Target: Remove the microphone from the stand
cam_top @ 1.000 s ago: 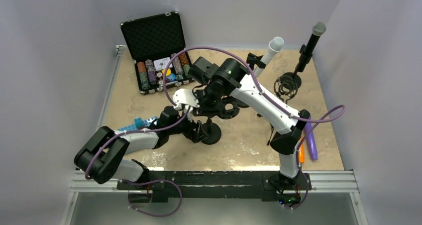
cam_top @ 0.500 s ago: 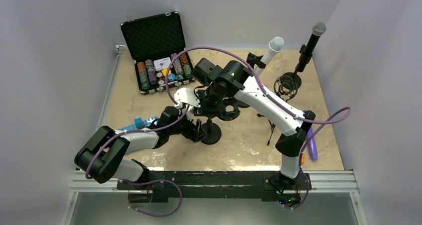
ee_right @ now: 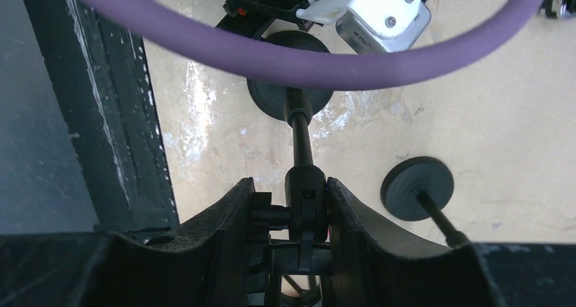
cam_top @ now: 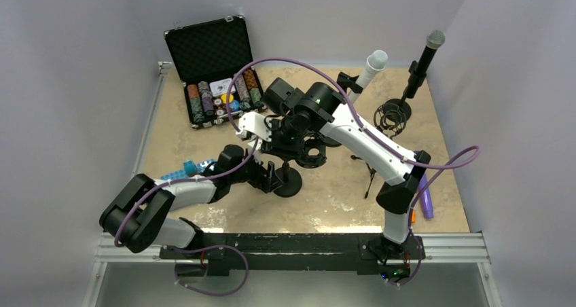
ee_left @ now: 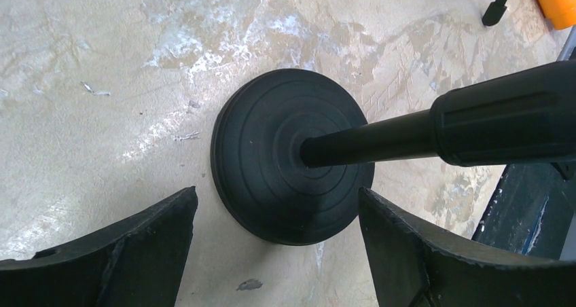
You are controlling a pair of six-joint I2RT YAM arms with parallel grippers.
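A black stand with a round base (cam_top: 289, 183) (ee_left: 289, 157) rises in the middle of the table. Its pole (ee_left: 380, 136) leads up to a swivel joint (ee_right: 304, 198) and a black ring mount (cam_top: 310, 151). My right gripper (cam_top: 289, 140) (ee_right: 291, 183) is shut on that joint from above. My left gripper (cam_top: 270, 176) (ee_left: 277, 193) sits low at the base, open, one finger on each side without touching it. A white microphone (cam_top: 375, 59) and a black microphone (cam_top: 428, 49) stand on their own stands at the back right. No microphone shows in the ring mount.
An open case of poker chips (cam_top: 217, 83) lies at the back left. Blue pieces (cam_top: 190, 166) lie beside my left arm. A second round base (ee_right: 417, 188) stands close by. A shock-mount stand (cam_top: 392, 113), a thin tripod (cam_top: 370, 178) and purple and orange pens (cam_top: 424, 191) occupy the right.
My right gripper has turned slightly, still gripping the stand's joint. The left arm has barely moved.
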